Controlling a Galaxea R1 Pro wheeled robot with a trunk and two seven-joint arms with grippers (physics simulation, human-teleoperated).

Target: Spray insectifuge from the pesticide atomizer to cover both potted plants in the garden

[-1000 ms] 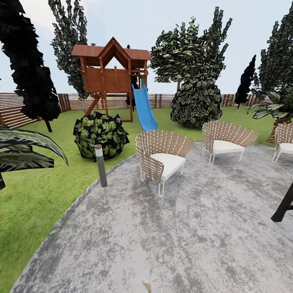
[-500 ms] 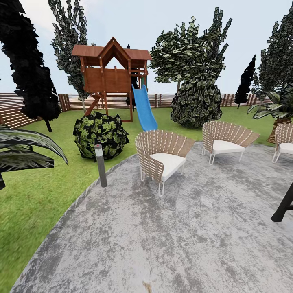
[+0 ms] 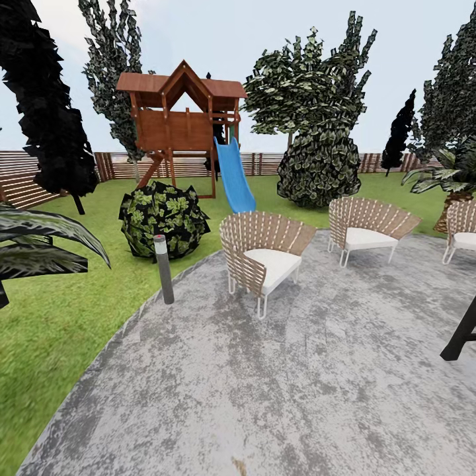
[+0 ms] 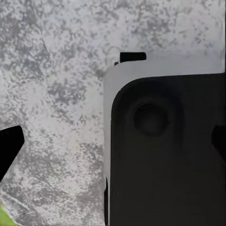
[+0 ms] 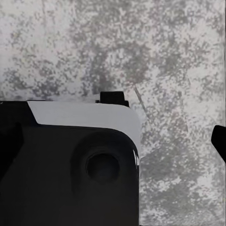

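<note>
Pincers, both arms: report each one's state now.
Left pincer: open, holding nothing, above the grey patio.
Right pincer: open, holding nothing, above the patio.

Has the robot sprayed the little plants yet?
Not yet. Nothing looks done: the head view shows the grey patio, woven chairs and a playhouse with a blue slide, but no spray bottle or potted plants. Both wrist cameras look down at patio. Finding the bottle, grabbing it and spraying remain.

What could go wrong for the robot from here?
It could bump the nearest chair or the short grey post if it drives straight ahead across the patio. The black leg at the patio's right edge could also catch it on a right turn.
</note>
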